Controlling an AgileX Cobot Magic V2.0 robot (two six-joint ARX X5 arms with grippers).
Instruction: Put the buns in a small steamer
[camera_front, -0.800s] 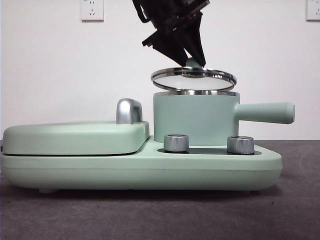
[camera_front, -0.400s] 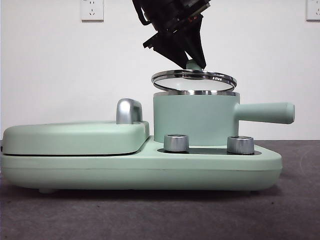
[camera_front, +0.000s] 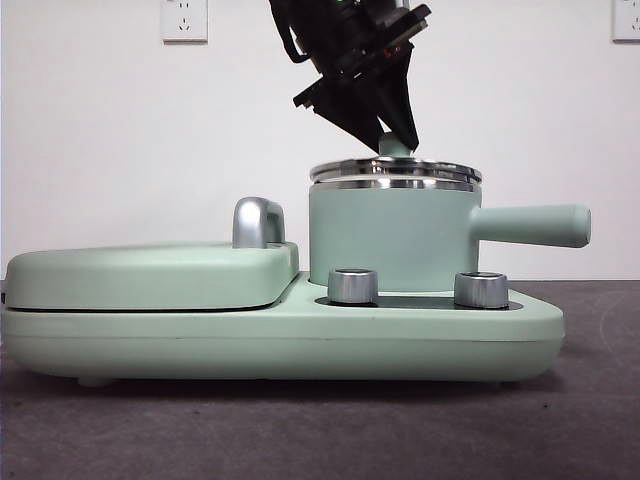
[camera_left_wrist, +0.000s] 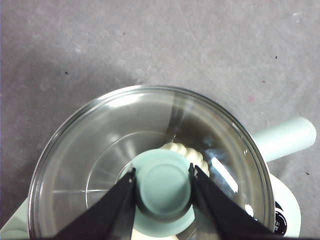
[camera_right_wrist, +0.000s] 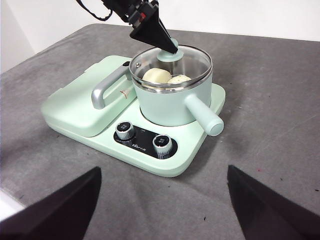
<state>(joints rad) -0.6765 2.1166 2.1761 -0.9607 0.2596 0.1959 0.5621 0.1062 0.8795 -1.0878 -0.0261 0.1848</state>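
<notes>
While the left end effector (camera_left_wrist: 162, 182) grips its knob (camera_left_wrist: 163, 186), the glass lid (camera_right_wrist: 192, 64) shows both pale buns (camera_right_wrist: 167, 77).

Bright, even light, sharp focus, white glare streaks on the glass lid (camera_left_wrist: 150, 150), soft shadows below.

Buns (camera_right_wrist: 166, 77) in steamer (camera_front: 390, 240), lid (camera_front: 395, 170) on top.

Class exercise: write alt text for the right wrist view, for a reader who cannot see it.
The left gripper grips the green knob of a glass lid sitting on a small mint-green steamer pot, with two white buns visible inside. The pot stands on a mint-green cooker base with two dials, on a grey table; the right gripper is open in the foreground.
</notes>
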